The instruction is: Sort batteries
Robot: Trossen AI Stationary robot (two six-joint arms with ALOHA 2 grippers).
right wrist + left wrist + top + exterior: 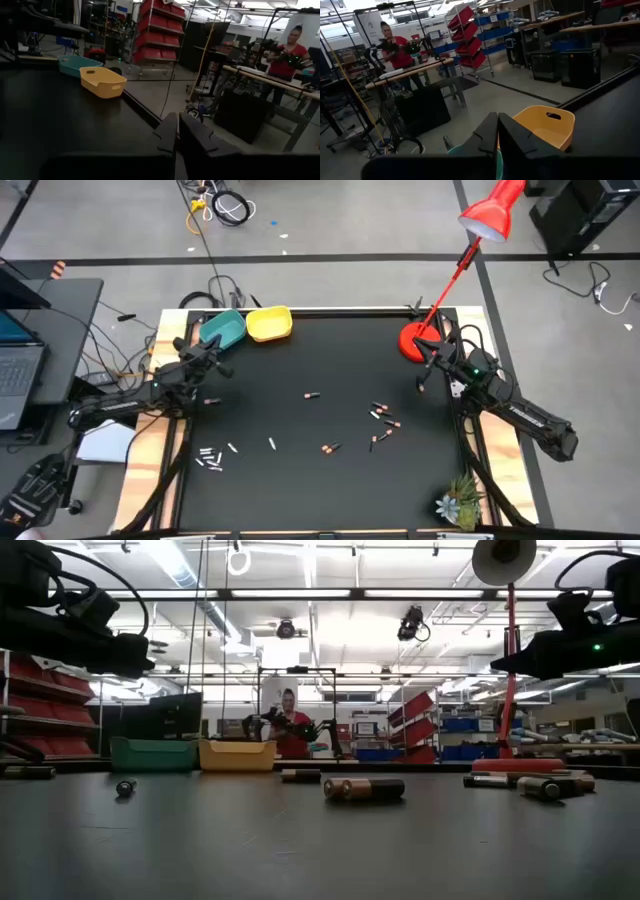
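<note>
My left hand (218,367) hangs pinched shut and empty just beside the teal bowl (222,330), the yellow bowl (269,324) next to it. My right hand (424,380) is likewise closed on nothing, near the red lamp base (413,341). Both look parked clear of the work: the batteries (382,417) lie scattered on the desk (320,480), one close by my left hand, the rest well apart from either, unsorted.
</note>
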